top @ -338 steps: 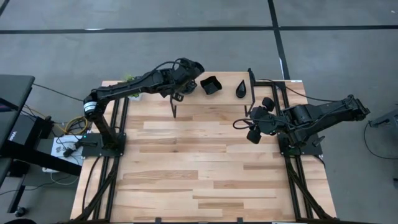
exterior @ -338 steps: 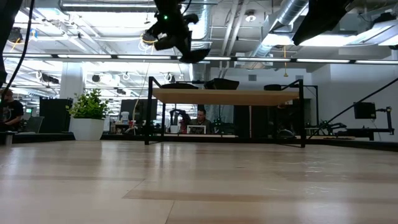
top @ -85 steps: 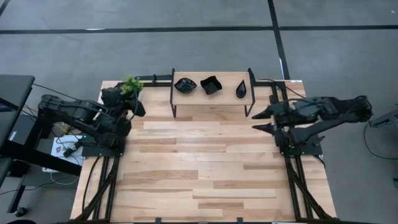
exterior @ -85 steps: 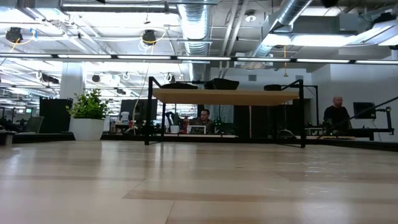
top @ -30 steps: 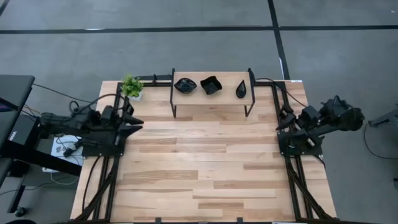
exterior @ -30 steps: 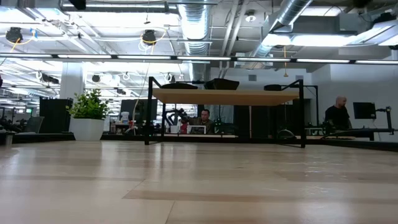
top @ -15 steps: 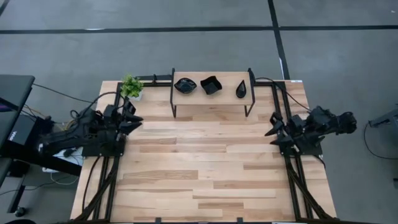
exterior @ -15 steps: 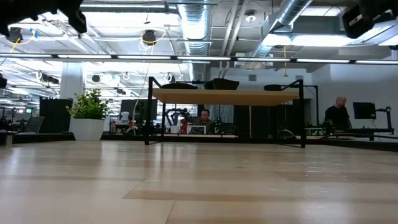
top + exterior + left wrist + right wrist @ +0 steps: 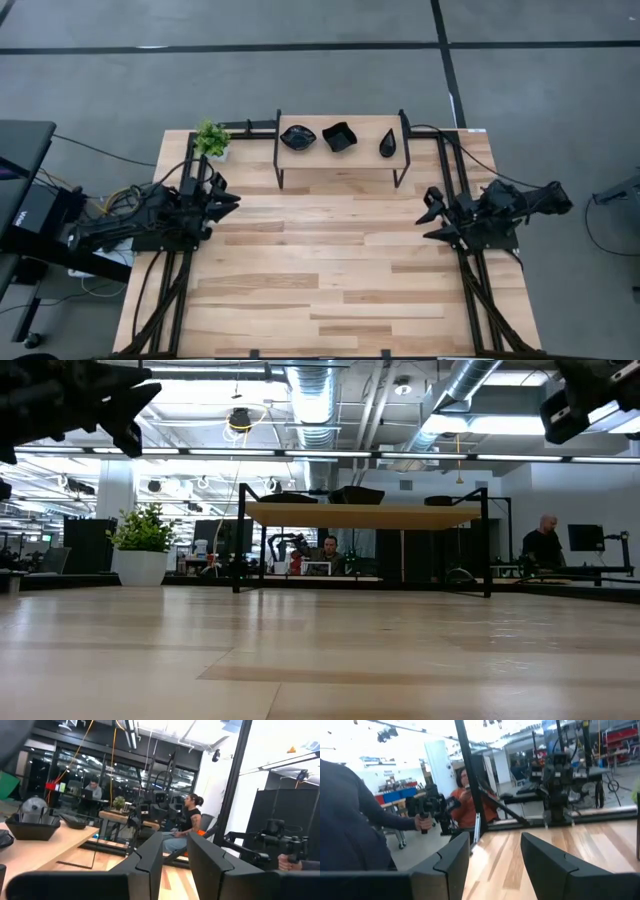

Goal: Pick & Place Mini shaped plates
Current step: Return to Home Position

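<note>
Three glossy black mini plates rest on a raised wooden shelf [image 9: 340, 152] at the table's far edge: a leaf-shaped one [image 9: 294, 137], a wavy-edged square one [image 9: 339, 136] and a teardrop one [image 9: 388, 144]. In the low view they show as dark shapes [image 9: 357, 494] on the shelf top. My left gripper [image 9: 229, 195] hangs open over the table's left side, near the shelf's left leg. My right gripper [image 9: 428, 214] is open over the right side. Both point toward the table's middle and hold nothing. The left wrist view shows its open fingers [image 9: 150, 857] with the square plate [image 9: 32, 826] off to one side.
A small green potted plant [image 9: 211, 138] stands at the far left corner beside the shelf. The shelf's black legs [image 9: 240, 540] stand on the table. Bare wooden table top [image 9: 330, 260] lies between the arms. People sit and stand in the room beyond [image 9: 470, 795].
Both arms have folded over their bases. Both arms now show at the low view's top corners. The right gripper has shifted toward the table's near edge. The three plates have stayed on the shelf.
</note>
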You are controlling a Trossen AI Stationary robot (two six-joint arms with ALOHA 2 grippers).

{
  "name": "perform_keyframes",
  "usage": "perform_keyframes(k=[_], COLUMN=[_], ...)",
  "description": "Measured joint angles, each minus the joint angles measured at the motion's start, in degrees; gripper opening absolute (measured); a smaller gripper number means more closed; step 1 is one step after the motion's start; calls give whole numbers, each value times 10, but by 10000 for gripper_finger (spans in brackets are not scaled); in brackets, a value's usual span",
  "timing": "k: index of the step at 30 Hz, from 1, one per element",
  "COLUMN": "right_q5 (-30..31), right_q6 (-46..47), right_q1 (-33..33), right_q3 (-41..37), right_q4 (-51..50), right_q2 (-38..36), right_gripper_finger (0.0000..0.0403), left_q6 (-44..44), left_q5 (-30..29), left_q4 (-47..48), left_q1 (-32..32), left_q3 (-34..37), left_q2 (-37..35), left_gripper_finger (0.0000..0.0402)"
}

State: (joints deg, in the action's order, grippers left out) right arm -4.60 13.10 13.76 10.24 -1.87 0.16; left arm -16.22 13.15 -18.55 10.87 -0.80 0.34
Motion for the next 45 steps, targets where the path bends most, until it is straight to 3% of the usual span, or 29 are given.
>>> perform_keyframes(k=[14,21,29,39,45], right_q5=[16,31,14,12,12], right_q6=[-56,-61,-156,-138,-11], right_q1=[-1,-11,-16,3,15], right_q3=[-59,-60,-60,-60,-60], right_q4=[28,-18,8,7,6], right_q2=[0,0,0,0,0], right_gripper_finger=[173,172,181,185,185], left_q6=[69,69,69,68,68], left_q5=[3,2,2,2,2], left_q4=[31,30,28,26,26], left_q1=[0,0,0,0,0], left_q3=[5,5,5,5,5], left_q2=[3,3,3,3,3], left_gripper_finger=[90,90,90,90,90])
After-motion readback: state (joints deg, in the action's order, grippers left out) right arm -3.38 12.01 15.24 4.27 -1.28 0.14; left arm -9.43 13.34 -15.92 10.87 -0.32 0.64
